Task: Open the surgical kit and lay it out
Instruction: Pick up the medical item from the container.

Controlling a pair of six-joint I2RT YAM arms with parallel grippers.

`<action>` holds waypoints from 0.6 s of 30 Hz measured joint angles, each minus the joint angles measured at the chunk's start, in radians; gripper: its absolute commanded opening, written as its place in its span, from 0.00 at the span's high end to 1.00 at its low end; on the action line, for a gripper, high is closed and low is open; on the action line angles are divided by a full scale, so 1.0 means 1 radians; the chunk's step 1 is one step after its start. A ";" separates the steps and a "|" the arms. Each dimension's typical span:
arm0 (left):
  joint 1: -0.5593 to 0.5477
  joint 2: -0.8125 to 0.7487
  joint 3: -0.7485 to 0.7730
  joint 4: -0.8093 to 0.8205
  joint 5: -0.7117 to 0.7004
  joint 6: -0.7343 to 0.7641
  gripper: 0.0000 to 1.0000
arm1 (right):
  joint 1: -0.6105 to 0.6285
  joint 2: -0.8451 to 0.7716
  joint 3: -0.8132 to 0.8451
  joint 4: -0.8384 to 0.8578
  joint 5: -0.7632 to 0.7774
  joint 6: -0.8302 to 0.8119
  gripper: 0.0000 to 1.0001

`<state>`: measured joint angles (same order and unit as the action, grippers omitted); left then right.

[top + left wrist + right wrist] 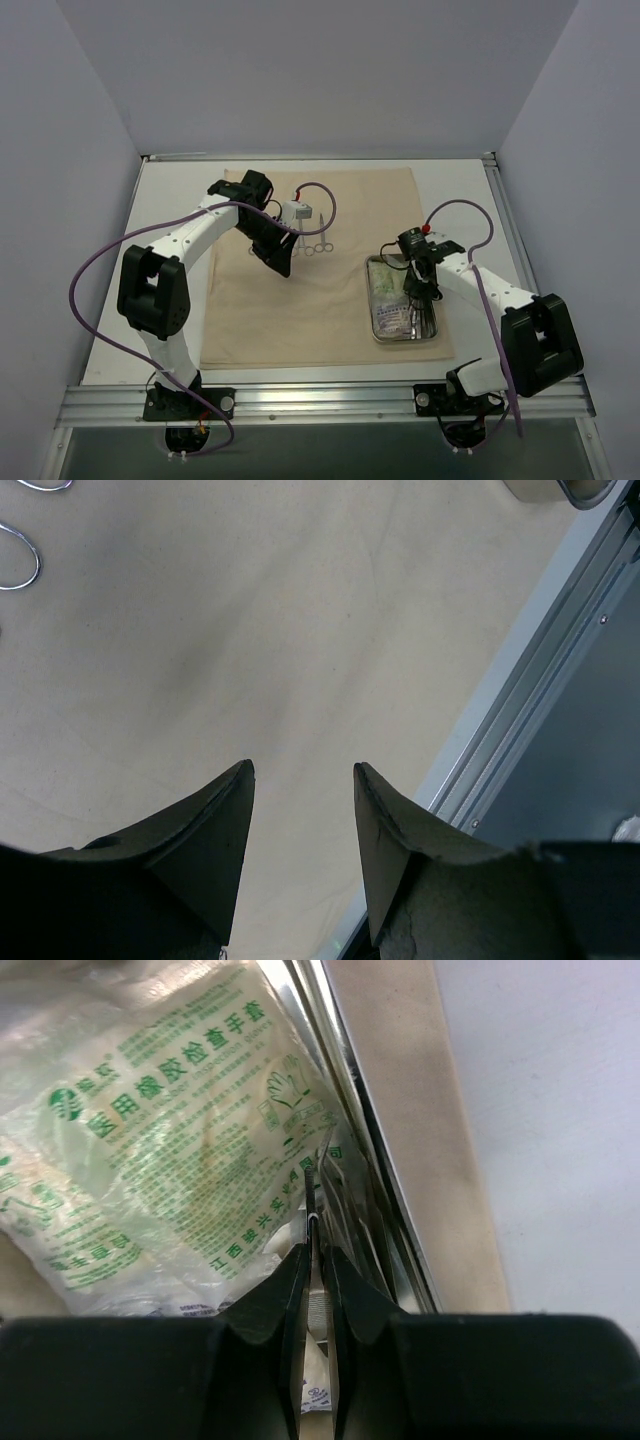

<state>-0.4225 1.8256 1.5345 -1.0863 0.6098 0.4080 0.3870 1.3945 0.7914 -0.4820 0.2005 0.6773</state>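
In the right tool (314, 1252), nothing yet

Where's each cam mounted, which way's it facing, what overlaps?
Top external: above and behind the bases, looking down on the beige cloth, steel tray, left arm, right arm.
Left wrist: on the left arm, looking down at cloth past the open left gripper; clamp ring top left.
Right wrist: down into the tray; right gripper slightly open over thin steel instruments beside a green-printed packet.
Shared: cloth in all three.
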 measured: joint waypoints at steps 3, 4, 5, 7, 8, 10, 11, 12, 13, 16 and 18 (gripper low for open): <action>0.000 0.000 0.000 -0.002 0.000 0.000 0.46 | 0.014 -0.005 0.025 -0.019 0.011 0.000 0.93; 0.000 0.000 0.000 -0.002 0.000 0.000 0.46 | 0.015 -0.008 0.032 -0.024 0.016 -0.001 0.93; 0.000 0.000 0.000 -0.002 -0.001 0.000 0.46 | 0.017 -0.011 0.039 -0.029 0.021 -0.001 0.93; 0.000 0.000 0.001 -0.003 -0.001 0.000 0.46 | 0.021 -0.013 0.053 -0.039 0.034 -0.003 0.94; 0.000 0.000 0.002 -0.003 -0.002 0.000 0.46 | 0.021 -0.013 0.060 -0.045 0.040 -0.004 0.94; 0.000 0.000 0.002 -0.003 -0.003 0.000 0.46 | 0.021 -0.013 0.074 -0.057 0.055 -0.008 0.94; 0.000 0.000 0.002 -0.003 -0.004 0.000 0.46 | 0.021 -0.013 0.080 -0.062 0.062 -0.010 0.94; 0.000 0.000 0.002 -0.003 -0.005 0.000 0.46 | 0.021 -0.013 0.085 -0.064 0.069 -0.012 0.94; 0.000 0.000 0.002 -0.003 -0.006 0.000 0.46 | 0.021 -0.013 0.090 -0.068 0.077 -0.015 0.93; 0.000 0.000 0.003 -0.003 -0.008 0.000 0.46 | 0.021 -0.013 0.097 -0.073 0.096 -0.023 0.92; 0.000 0.000 0.004 -0.003 -0.008 0.000 0.46 | 0.021 -0.012 0.099 -0.077 0.105 -0.027 0.92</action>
<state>-0.4225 1.8256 1.5383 -1.0889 0.6022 0.4084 0.4084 1.3827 0.8906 -0.5594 0.3050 0.6502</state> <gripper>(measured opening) 0.536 0.077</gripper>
